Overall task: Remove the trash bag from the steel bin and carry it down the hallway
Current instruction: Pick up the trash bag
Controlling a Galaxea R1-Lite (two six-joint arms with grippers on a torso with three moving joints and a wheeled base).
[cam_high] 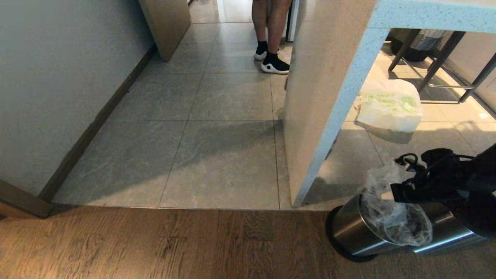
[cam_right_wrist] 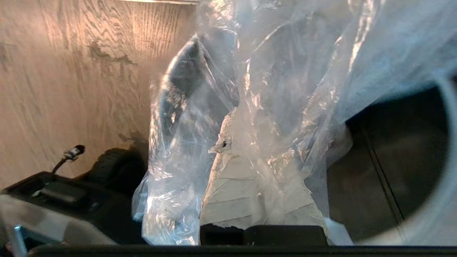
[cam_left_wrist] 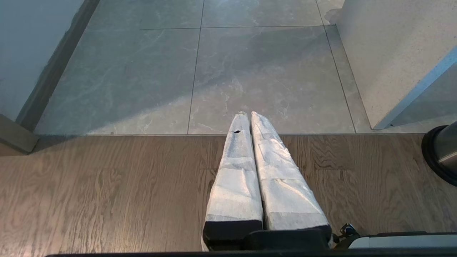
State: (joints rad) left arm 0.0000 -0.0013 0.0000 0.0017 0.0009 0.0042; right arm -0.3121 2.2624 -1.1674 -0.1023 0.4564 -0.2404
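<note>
The steel bin (cam_high: 350,228) is on the wood floor at the lower right of the head view, a black ring at its left end. The clear, crinkly trash bag (cam_high: 391,217) bulges up out of its mouth. My right gripper (cam_high: 395,192) reaches in from the right and is shut on the bag's gathered top. In the right wrist view the white-wrapped fingers (cam_right_wrist: 228,185) pinch the trash bag (cam_right_wrist: 285,71) between them, beside the steel bin's (cam_right_wrist: 392,160) dark inside. My left gripper (cam_left_wrist: 249,116) is shut and empty over the wood floor. The hallway (cam_high: 217,116) of grey tiles runs ahead.
A pale counter panel (cam_high: 321,97) stands between the hallway and the bin. A white shopping bag with green print (cam_high: 389,106) lies behind it, near stool legs (cam_high: 438,66). A person's legs (cam_high: 271,38) stand at the hallway's far end. A wall (cam_high: 58,97) runs along the left.
</note>
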